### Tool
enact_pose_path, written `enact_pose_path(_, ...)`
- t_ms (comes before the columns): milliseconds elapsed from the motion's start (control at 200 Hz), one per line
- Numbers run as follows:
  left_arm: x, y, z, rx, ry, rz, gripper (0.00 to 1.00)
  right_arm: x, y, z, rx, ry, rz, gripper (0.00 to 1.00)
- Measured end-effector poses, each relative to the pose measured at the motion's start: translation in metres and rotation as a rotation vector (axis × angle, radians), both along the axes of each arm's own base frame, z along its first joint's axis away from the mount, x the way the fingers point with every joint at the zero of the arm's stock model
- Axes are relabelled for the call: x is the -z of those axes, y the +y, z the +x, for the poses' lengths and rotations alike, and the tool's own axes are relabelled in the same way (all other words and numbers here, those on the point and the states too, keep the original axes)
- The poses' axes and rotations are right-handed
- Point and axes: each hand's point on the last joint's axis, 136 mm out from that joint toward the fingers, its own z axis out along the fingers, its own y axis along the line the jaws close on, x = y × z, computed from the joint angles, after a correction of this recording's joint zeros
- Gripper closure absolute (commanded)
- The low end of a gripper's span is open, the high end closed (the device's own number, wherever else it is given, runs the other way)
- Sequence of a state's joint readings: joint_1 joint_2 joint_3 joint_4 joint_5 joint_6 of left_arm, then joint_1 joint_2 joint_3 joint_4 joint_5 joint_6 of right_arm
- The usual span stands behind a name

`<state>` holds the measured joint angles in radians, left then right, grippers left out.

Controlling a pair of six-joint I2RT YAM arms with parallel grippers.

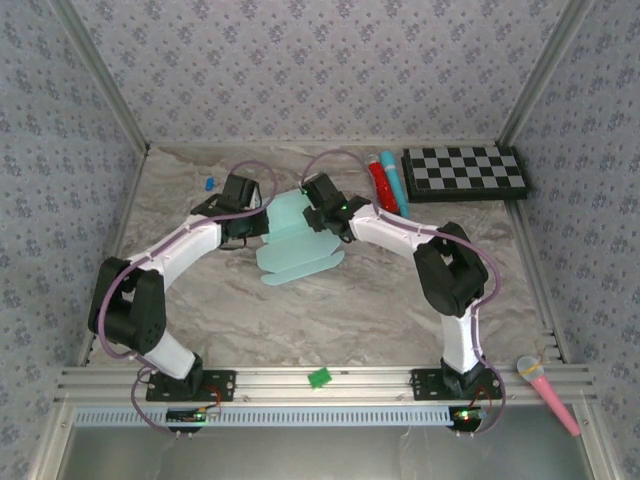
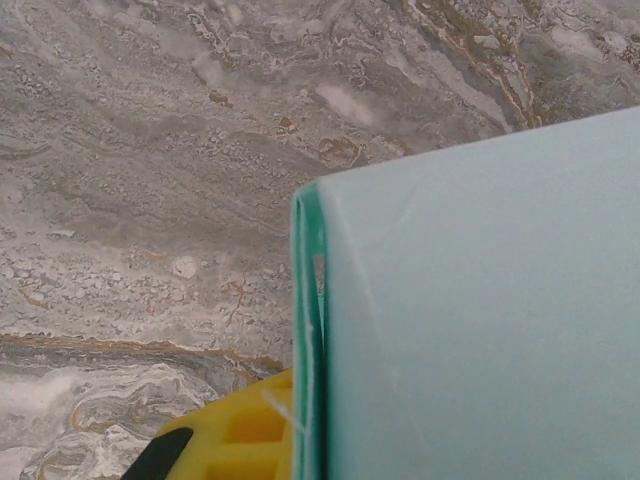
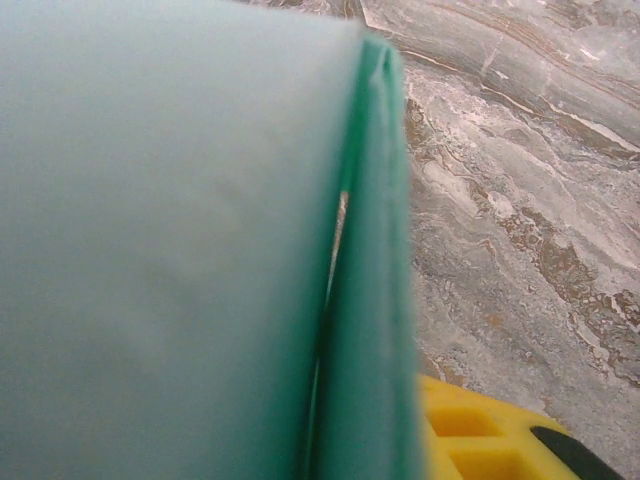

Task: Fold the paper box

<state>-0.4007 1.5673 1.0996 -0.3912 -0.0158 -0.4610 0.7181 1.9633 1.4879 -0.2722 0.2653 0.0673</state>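
The paper box is pale aqua card, part folded, at the middle of the marble table with its rounded flaps spread toward the near side. My left gripper holds its left edge. In the left wrist view the card's folded edge lies tight against one yellow finger, and the sheet hides the other finger. My right gripper is at the box's upper right side. In the right wrist view doubled card layers run between the jaws beside one yellow finger. The card covers the other finger, so the gap is hidden.
A black-and-white checkerboard lies at the back right, with a red tube and a slim blue tube beside it. A tiny dark-blue piece sits back left. A green clip and a pink microphone rest on the near rail.
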Motion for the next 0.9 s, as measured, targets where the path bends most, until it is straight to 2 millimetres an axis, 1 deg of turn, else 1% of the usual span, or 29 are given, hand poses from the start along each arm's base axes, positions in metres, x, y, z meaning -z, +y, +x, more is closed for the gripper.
enact_pose_path(260, 0.000, -0.001, 0.000, 0.001, 0.002, 0.000, 1.00, -0.006, 0.002, -0.001, -0.008, 0.001, 0.023, 0.57)
enact_pose_path(485, 0.003, -0.001, 0.000, 0.002, 0.012, 0.004, 1.00, -0.013, 0.003, -0.001, -0.014, -0.005, 0.040, 0.56)
enact_pose_path(790, 0.001, -0.003, 0.000, 0.007, 0.011, 0.001, 1.00, -0.014, 0.000, 0.001, 0.001, -0.014, 0.035, 0.61)
enact_pose_path(900, 0.003, -0.004, 0.002, 0.009, 0.014, 0.002, 1.00, -0.015, -0.001, 0.002, 0.013, -0.017, 0.037, 0.65)
